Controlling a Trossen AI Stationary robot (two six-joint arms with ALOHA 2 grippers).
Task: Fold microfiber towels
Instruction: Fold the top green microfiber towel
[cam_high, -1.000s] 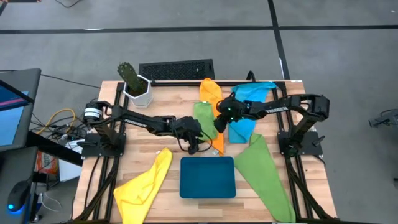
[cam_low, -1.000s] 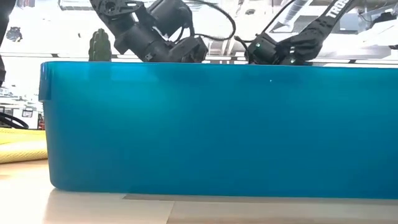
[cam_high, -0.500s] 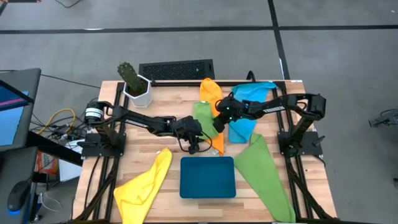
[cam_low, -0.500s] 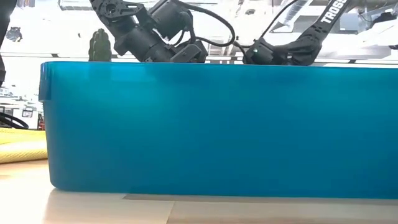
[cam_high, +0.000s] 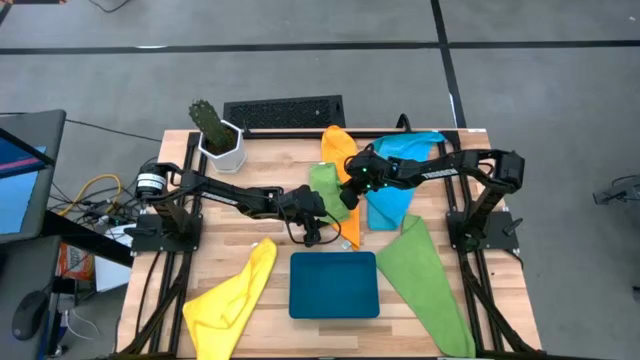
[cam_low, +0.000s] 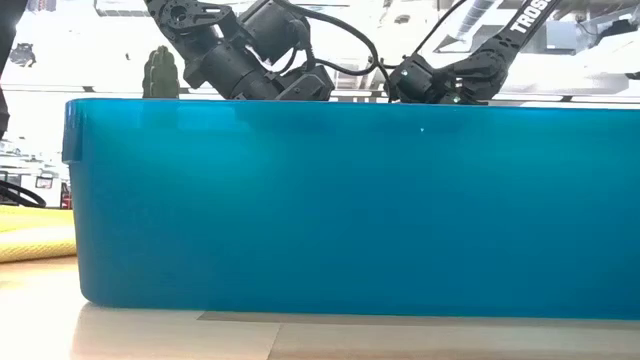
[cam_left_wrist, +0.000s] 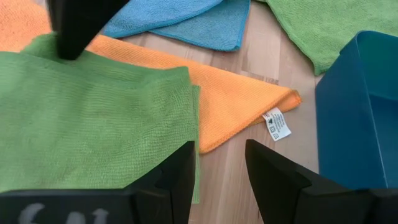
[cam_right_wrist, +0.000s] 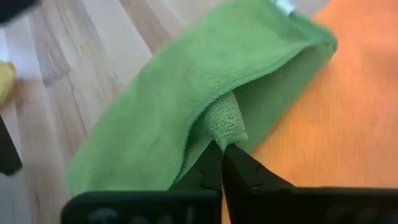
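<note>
A green towel (cam_high: 325, 183) lies mid-table, partly on an orange towel (cam_high: 336, 146). My right gripper (cam_high: 347, 196) comes from the table's right and is shut on the green towel (cam_right_wrist: 174, 106). My left gripper (cam_high: 322, 228) hovers open at this towel's near edge (cam_left_wrist: 155, 124); its fingers straddle the green edge and the orange towel (cam_left_wrist: 242, 102), and I cannot tell whether they touch. A blue towel (cam_high: 400, 160) lies at the far right, a second green one (cam_high: 425, 275) at the near right and a yellow one (cam_high: 235, 295) at the near left. My right gripper pinches a small raised tuft at the green towel's edge (cam_right_wrist: 225, 127) between its two fingertips. One layer or several, I cannot tell. The fingers slant down from the table's right. The tuft stands up, and the rest of the towel lies slack on the orange towel (cam_right_wrist: 311, 124) and the table.
A dark teal tray (cam_high: 335, 283) stands near the front edge and fills the low view (cam_low: 350, 200). A potted cactus (cam_high: 215, 135) and a black slatted block (cam_high: 283, 112) stand at the far edge. Bare wood shows between the yellow towel and the tray.
</note>
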